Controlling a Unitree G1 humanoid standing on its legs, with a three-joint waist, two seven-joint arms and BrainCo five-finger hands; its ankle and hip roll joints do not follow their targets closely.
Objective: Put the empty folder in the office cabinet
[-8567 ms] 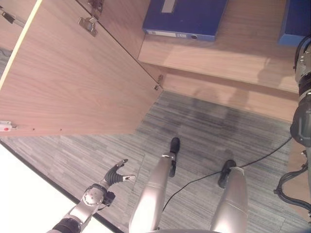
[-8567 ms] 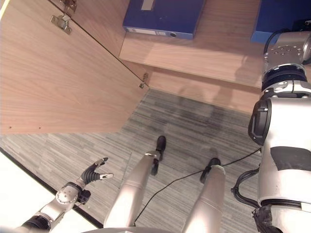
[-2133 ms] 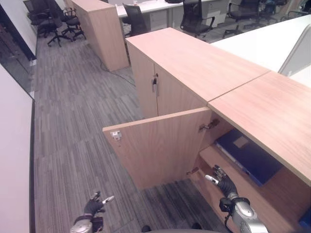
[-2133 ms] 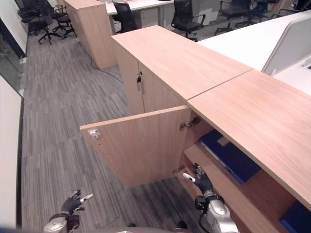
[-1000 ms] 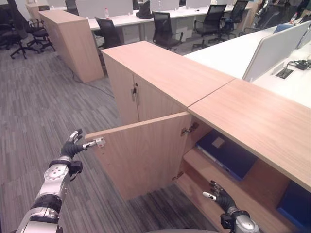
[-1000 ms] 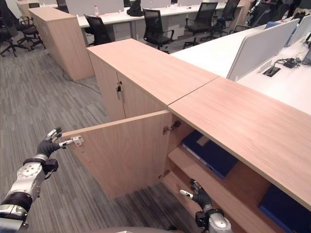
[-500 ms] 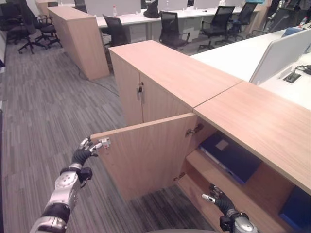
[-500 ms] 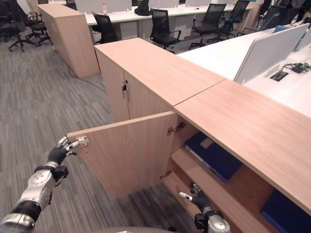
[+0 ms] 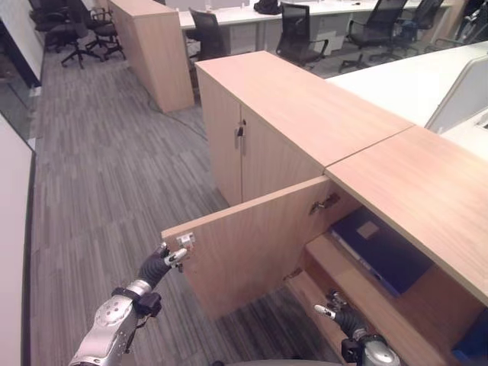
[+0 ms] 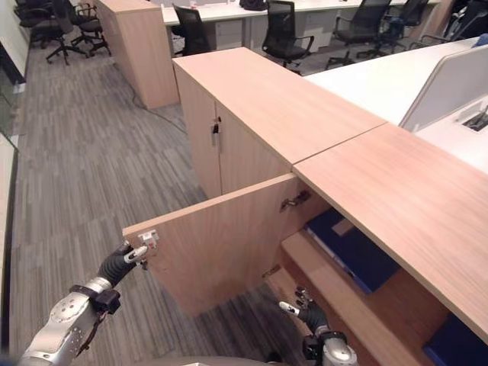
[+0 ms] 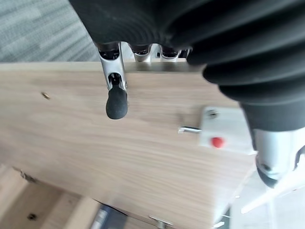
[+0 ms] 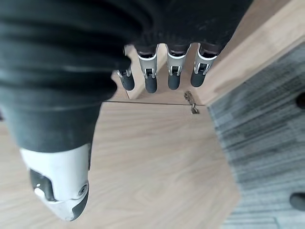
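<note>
I'm keeping my left hand [image 9: 156, 264], fingers relaxed, at the cabinet door [image 9: 252, 244] free edge; door lying at its 2 o'clock. Blue folder [image 9: 381, 248] shelved inside; right hand [image 10: 309, 313] spread, farther.

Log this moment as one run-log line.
left hand: open, fingers at cabinet door corner | right hand: open, empty, by lower shelf | blue folder: on shelf inside

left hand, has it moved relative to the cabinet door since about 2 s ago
Yes. The left hand has risen from low over the carpet to the free top corner of the open cabinet door.
</note>
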